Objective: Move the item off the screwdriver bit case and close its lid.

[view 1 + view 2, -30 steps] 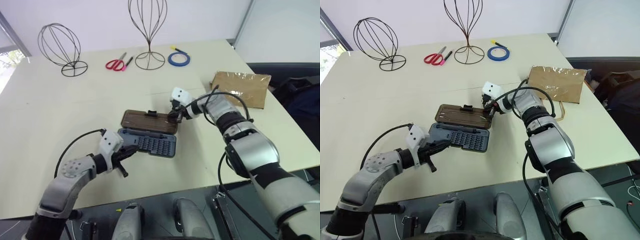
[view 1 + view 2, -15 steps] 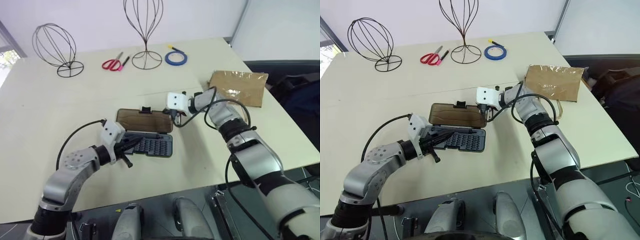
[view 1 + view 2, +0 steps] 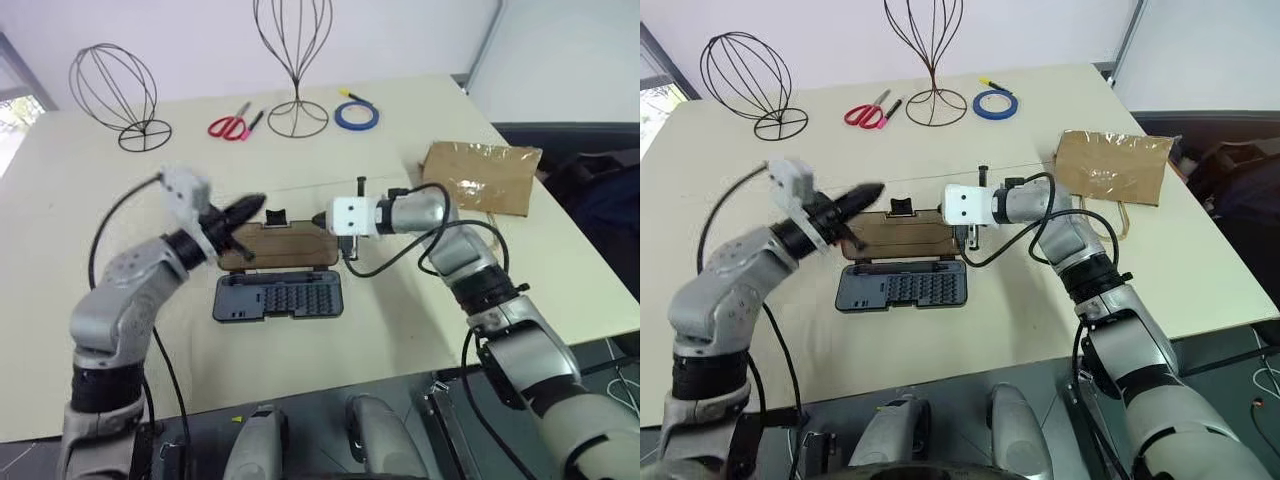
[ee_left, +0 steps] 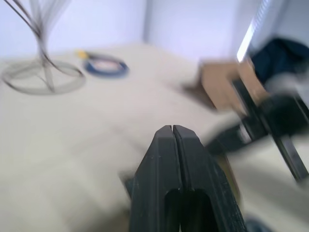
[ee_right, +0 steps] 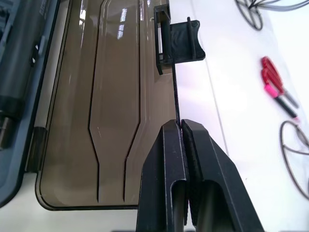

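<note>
Case (image 3: 278,296) lies open on the desk (image 3: 120,330), with its grey base full of small bits near the front edge. Its brown lid (image 3: 280,247) lies flat on the desk just behind the base, joined to it along the hinge. A small black latch (image 3: 275,216) sticks up on the lid's far edge.

Right jaws (image 5: 181,126) are shut tight, and the fingers (image 5: 166,159) press together. They sit by the lid's far right corner, to the right of the latch. From the head views the right jaws (image 3: 322,216) sit at the lid's right end, well above the desk. I cannot tell if they touch the lid.

Left jaws (image 3: 250,204) are shut too, with nothing in them. They hang in the air above the lid's left end, and the latch is just to their right. The case base is below and in front of them.

Bag (image 3: 480,175) stands up on the desk, well off to the right of both jaws and far from the case. Its shiny strip faces up.

Far beyond the jaws, at the back of the desk, stand two wire shapes (image 3: 113,95), red scissors (image 3: 230,127) and a blue tape ring (image 3: 357,116).
</note>
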Action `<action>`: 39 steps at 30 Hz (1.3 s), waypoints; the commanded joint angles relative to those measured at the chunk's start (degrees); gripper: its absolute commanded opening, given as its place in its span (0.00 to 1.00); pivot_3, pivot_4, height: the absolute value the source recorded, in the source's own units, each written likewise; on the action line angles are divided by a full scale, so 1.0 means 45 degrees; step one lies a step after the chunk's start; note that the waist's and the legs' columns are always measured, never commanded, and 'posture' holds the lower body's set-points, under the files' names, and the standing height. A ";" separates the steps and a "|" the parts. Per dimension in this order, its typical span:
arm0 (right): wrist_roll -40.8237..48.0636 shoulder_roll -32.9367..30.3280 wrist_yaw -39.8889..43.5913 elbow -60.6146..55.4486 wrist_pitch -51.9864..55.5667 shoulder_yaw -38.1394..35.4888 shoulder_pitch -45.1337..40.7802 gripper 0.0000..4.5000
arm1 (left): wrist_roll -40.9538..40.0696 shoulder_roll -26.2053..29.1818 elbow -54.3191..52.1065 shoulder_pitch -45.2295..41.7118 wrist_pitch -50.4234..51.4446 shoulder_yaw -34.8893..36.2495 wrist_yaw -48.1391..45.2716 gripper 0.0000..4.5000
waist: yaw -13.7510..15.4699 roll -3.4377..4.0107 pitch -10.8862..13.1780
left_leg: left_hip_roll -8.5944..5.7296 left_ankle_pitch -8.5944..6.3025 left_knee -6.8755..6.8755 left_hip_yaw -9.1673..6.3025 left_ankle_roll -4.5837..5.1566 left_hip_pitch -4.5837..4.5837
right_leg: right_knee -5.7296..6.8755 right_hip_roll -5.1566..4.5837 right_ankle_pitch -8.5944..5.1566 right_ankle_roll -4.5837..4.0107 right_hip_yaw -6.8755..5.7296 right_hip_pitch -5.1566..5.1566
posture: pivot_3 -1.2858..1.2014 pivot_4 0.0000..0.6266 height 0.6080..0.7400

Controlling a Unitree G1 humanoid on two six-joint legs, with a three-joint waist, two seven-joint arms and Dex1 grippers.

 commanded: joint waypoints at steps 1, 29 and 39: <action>0.0227 0.0062 -0.0334 -0.1106 0.0005 -0.0175 -0.0059 0.01 | -0.0341 0.0446 0.0981 -0.1133 -0.0141 0.1324 0.0542 0.00 | 0.0006 0.0000 0.0000 | 0.0000 0.0000 0.0001 0.0001 -0.0001 -0.0002 | 0.0000 0.0001 0.0000 0.0000 0.0000 -0.0005 | 0.52 0.24 1.00; 0.0530 0.0056 -0.0270 -0.2901 0.0993 0.0087 0.0411 0.01 | 0.1533 0.0977 0.7312 -0.0575 -0.2433 0.0438 -0.2633 0.00 | 0.0150 -0.0004 0.0001 | -0.0004 0.0005 0.0001 0.0000 -0.0008 -0.0036 | 0.0001 -0.0010 0.0001 0.0001 -0.0007 -0.0033 | 0.52 0.24 1.00; 0.0151 0.0169 -0.0903 -0.2823 0.0427 0.0398 0.0823 0.01 | 0.1208 0.0840 0.6788 -0.0484 -0.1860 0.0397 -0.2986 0.00 | 0.0150 -0.0005 0.0001 | -0.0004 0.0005 0.0001 0.0002 -0.0008 -0.0039 | 0.0003 -0.0012 0.0002 0.0001 -0.0007 -0.0038 | 0.52 0.24 1.00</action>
